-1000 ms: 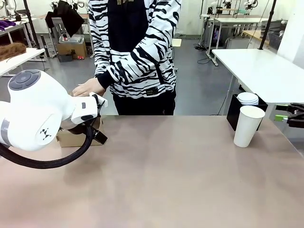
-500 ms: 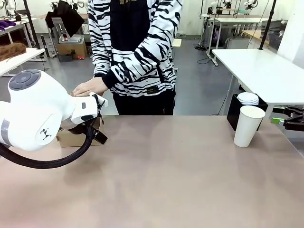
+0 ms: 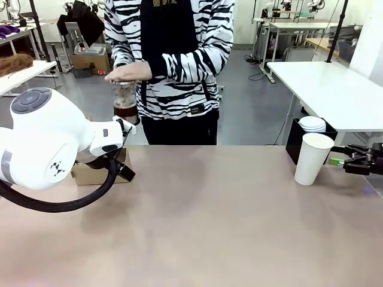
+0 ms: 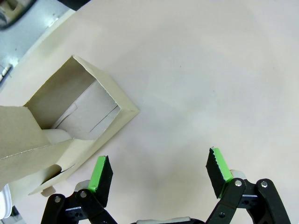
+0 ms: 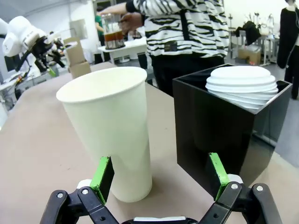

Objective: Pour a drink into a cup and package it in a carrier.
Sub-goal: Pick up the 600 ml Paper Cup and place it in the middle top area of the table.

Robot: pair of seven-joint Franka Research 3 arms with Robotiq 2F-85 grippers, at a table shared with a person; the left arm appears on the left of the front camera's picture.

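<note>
paper cup (image 3: 312, 158) stands at 3 o'clock on the table (image 3: 209, 227), upright, no lid, looks empty. my read: light, thin wall, crushes and tips easily; grip mid-wall with a gentle squeeze, not at the rim. right gripper (image 5: 160, 172) has jaws spread, cup just ahead, not touching. black box (image 5: 224, 140) of lids (image 5: 240, 84) sits just beside the cup at its 1 o'clock, table edge near, so that side is tight. table centre is bare, room to move. left gripper (image 4: 160, 170) has jaws spread, holding nothing, beside the cardboard carrier (image 4: 84, 116) at 9 o'clock. person's hand (image 3: 128, 73) holds the glass jug (image 3: 124, 95) of drink (image 3: 125, 110) at 11 o'clock, off the table.
</note>
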